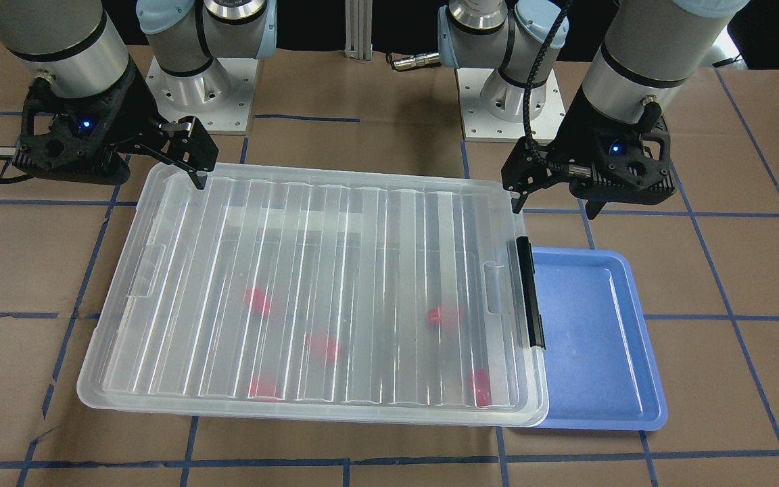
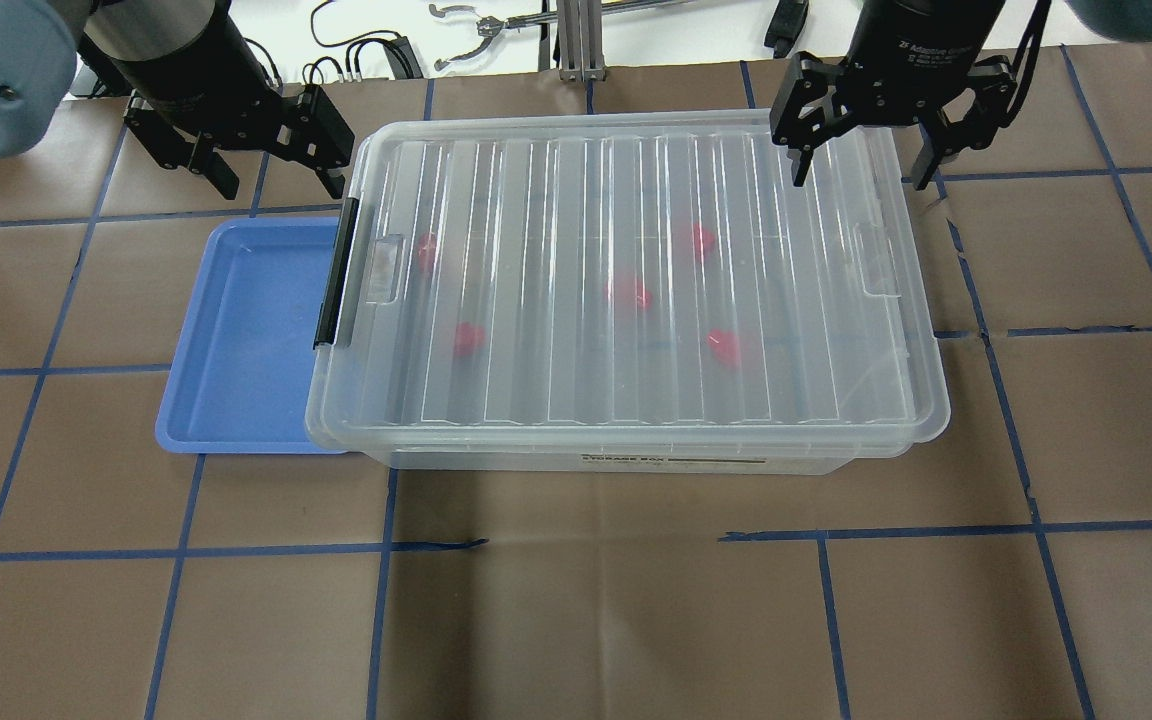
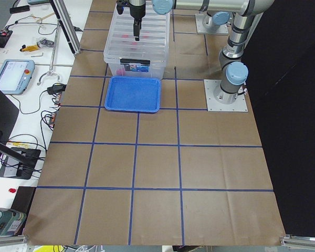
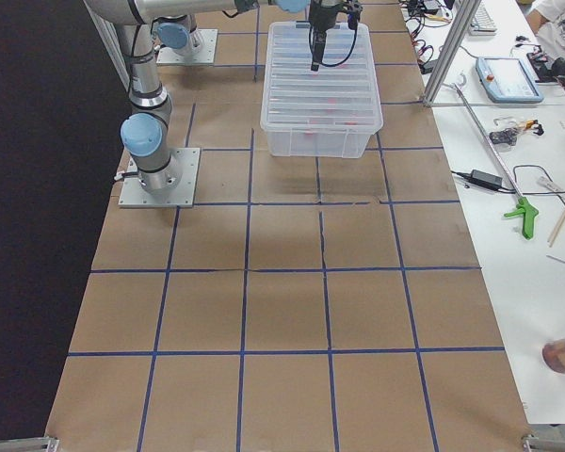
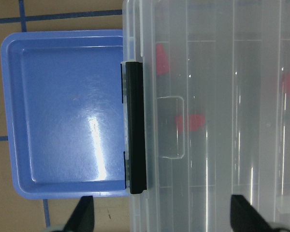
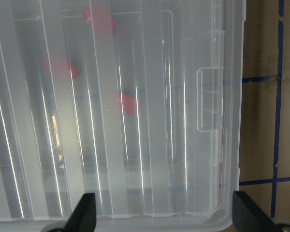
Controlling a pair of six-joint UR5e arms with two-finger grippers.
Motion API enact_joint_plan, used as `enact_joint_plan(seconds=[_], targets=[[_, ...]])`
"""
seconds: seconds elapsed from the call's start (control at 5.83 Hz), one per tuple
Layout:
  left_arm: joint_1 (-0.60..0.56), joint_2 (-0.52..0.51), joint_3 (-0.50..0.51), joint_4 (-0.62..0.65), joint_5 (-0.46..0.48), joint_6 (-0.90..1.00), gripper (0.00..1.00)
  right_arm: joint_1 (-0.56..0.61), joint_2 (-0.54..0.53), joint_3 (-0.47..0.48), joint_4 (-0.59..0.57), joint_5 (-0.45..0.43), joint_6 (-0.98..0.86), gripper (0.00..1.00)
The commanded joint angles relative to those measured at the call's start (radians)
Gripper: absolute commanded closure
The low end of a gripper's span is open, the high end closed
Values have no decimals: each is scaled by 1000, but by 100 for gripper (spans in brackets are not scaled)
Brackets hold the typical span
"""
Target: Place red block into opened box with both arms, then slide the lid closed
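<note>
The box (image 2: 636, 462) stands mid-table with the ribbed lid (image 2: 556, 200) lying over it, edges nearly flush. Several red blocks, such as one red block (image 2: 626, 292), show blurred through the lid. My left gripper (image 2: 276, 178) hangs open above the far corner at the black clip bar (image 2: 336, 275), holding nothing. My right gripper (image 2: 861, 170) hangs open above the opposite far corner, also holding nothing. In the left wrist view the fingertips (image 5: 82, 215) sit either side of the clip end. In the right wrist view the fingertips (image 6: 84, 215) span the lid's end.
A blue tray (image 2: 246, 330) lies against the box's clip end, partly under its rim, with nothing in it. Brown paper with blue tape lines covers the table. Both arm bases (image 1: 200, 88) stand behind the box. Cables and tools lie on side benches.
</note>
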Motion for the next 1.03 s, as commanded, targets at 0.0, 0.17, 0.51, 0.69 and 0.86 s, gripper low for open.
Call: enact_joint_plan(seconds=[0.0, 0.17, 0.51, 0.69, 0.86], targets=[[0, 0, 0, 0, 0, 0, 2, 1, -16, 1, 19, 0, 9, 0], [0, 0, 0, 0, 0, 0, 2, 3, -17, 19, 19, 1, 11, 0], [0, 0, 0, 0, 0, 0, 2, 3, -30, 24, 16, -2, 11, 0], [0, 0, 0, 0, 0, 0, 2, 3, -30, 25, 16, -2, 11, 0], [0, 0, 0, 0, 0, 0, 2, 3, -30, 25, 16, -2, 9, 0]])
